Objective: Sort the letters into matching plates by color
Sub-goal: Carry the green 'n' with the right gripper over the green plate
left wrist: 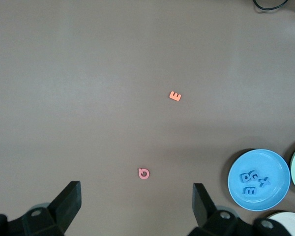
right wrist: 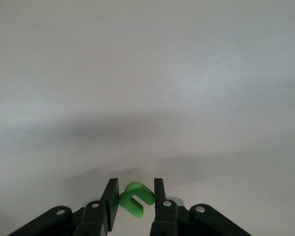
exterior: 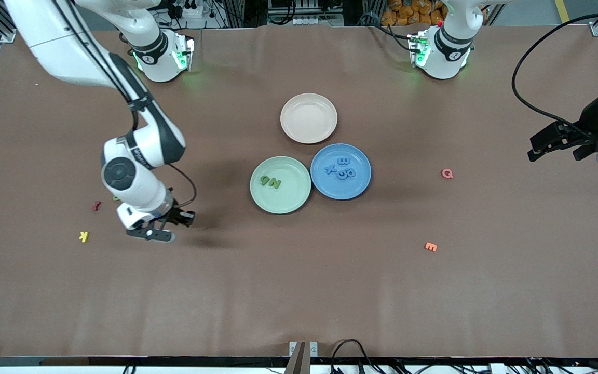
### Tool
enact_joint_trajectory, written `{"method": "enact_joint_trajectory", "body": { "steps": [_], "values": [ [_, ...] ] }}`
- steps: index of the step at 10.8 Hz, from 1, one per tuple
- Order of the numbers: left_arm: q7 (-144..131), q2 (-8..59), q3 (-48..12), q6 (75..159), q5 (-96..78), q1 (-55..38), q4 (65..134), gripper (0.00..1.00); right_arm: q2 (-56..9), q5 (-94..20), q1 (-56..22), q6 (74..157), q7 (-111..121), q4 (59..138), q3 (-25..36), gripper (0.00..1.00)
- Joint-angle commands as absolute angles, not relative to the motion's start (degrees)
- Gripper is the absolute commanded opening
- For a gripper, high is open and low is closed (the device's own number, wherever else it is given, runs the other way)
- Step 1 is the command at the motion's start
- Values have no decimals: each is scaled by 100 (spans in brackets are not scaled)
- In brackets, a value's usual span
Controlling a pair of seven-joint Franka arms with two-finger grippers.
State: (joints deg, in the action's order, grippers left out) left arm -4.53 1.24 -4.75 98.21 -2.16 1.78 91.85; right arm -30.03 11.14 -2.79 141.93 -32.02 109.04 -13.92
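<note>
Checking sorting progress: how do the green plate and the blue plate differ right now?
The green plate is pale mint and holds two green letters; the blue plate is medium blue and holds four blue letters. The green plate lies toward the right arm's end of the table and slightly nearer the front camera than the blue plate. Both are round, shallow, equal in size, rims touching.

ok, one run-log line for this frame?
right gripper: shut on green letter, over table | left gripper: open, waiting | green plate: two letters | blue plate: four letters
</note>
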Motion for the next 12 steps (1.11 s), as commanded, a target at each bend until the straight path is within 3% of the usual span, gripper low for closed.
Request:
{"method": "enact_joint_trajectory", "body": {
  "steps": [1,7,12],
  "values": [
    [-352,132,-475,9922,-281,202,9176,100,-2892,819,-938,14098,-3786,10855,-1371,23],
    [-387,114,-668,9958,-264,132,9079,100,-3014,642,-2240,13896,-4982,10573,-1371,23],
    [-378,18,-800,9932,-220,193,9132,100,-3296,642,-2645,13887,-5545,10406,-1371,26]
  ]
}}
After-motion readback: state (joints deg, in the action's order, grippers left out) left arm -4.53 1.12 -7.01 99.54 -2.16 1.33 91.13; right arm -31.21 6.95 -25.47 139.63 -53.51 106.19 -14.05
